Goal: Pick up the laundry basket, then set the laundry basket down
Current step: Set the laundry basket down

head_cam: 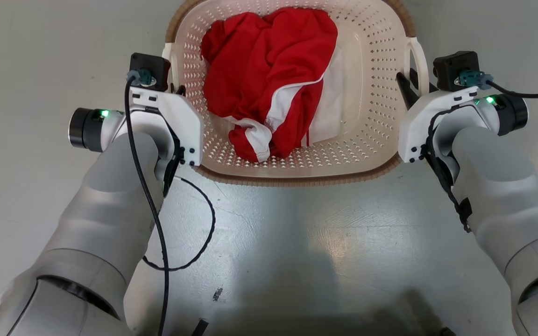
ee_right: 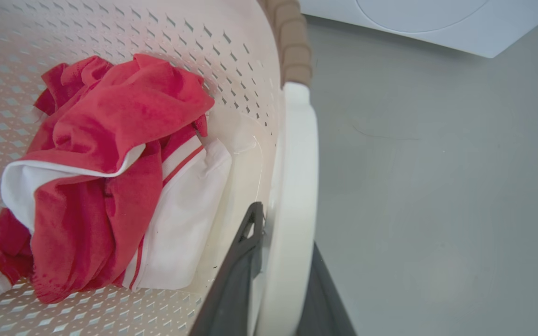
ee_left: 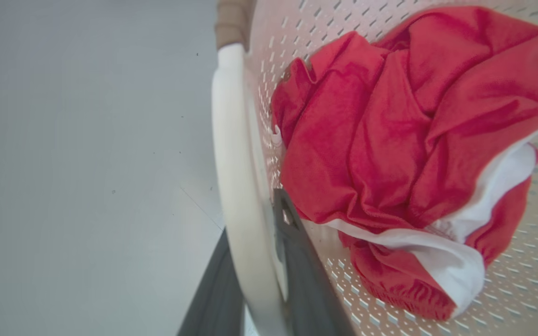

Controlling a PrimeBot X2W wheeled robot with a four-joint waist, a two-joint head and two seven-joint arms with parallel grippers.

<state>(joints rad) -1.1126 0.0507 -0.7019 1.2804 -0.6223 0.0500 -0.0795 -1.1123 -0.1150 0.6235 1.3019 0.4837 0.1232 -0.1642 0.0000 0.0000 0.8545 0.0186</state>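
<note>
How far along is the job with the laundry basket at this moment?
Done: the left claw and the right claw each clamp a white side handle. In hand: setting it down; I cannot tell whether the laundry basket is off the floor. Left: letting go of the handles.

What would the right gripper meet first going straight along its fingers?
The right gripper grips the laundry basket by its white loop handle; going on, it likely meets the brown rim, depth unclear.

The setting is a laundry area. A white appliance panel (ee_right: pixel 437 21) with a round door outline stands beyond the laundry basket (head_cam: pixel 374 98), which holds a crumpled red and white garment (head_cam: pixel 269 74). Smooth grey floor (head_cam: pixel 297 233) extends around the laundry basket.
</note>
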